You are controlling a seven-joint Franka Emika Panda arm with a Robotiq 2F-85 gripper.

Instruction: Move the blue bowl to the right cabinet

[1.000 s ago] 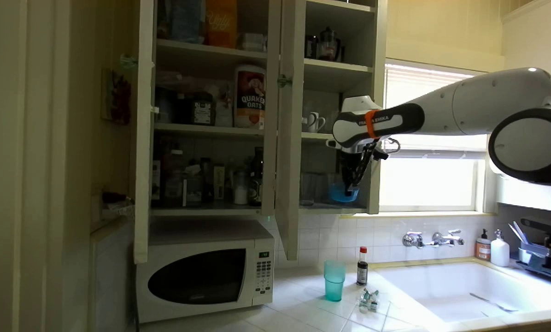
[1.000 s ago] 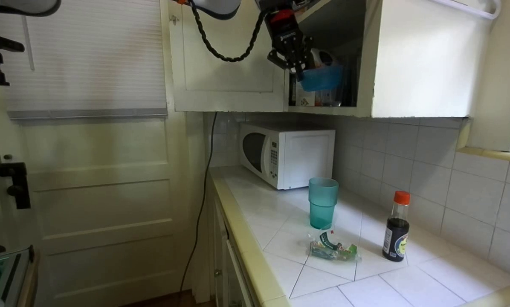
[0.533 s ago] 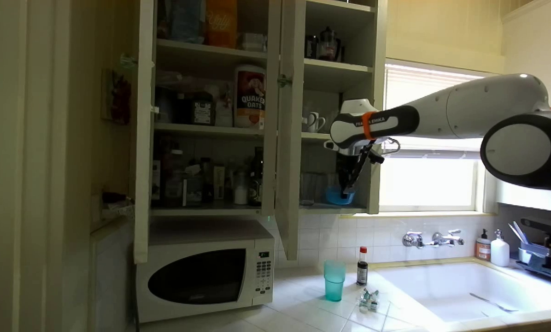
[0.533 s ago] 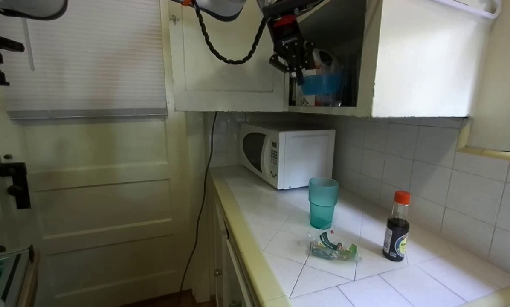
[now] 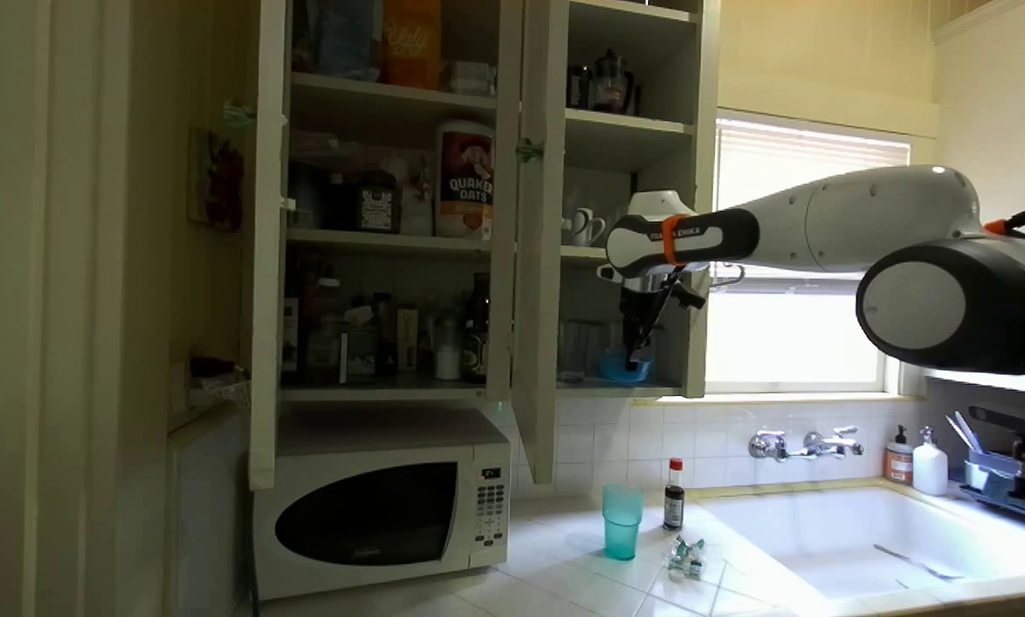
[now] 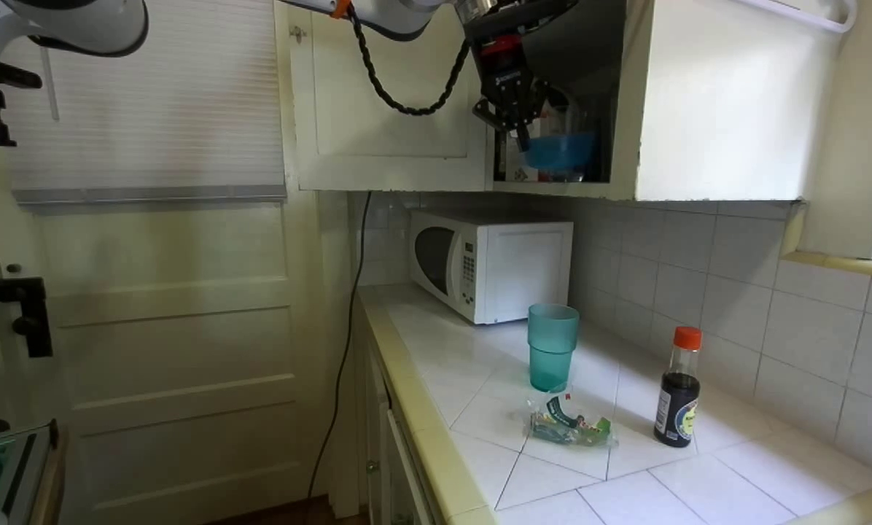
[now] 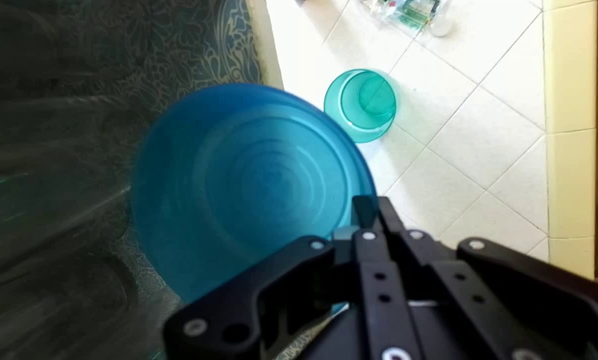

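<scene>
The blue bowl is at the bottom shelf of the right cabinet; it also shows in an exterior view and large in the wrist view. My gripper is shut on the bowl's rim, with one finger inside and one outside, seen in the wrist view and in an exterior view. The bowl looks nearly level, low over the patterned shelf liner, and overlaps the shelf's front edge in the wrist view. I cannot tell whether its base touches the shelf.
Clear glasses stand left of the bowl on the same shelf. An open cabinet door hangs to the left. Below are a teal cup, a red-capped bottle, a plastic wrapper, a microwave and a sink.
My gripper has carried the bowl left and slightly down in an exterior view, lower and deeper into the cabinet. The grip on the rim looks unchanged.
</scene>
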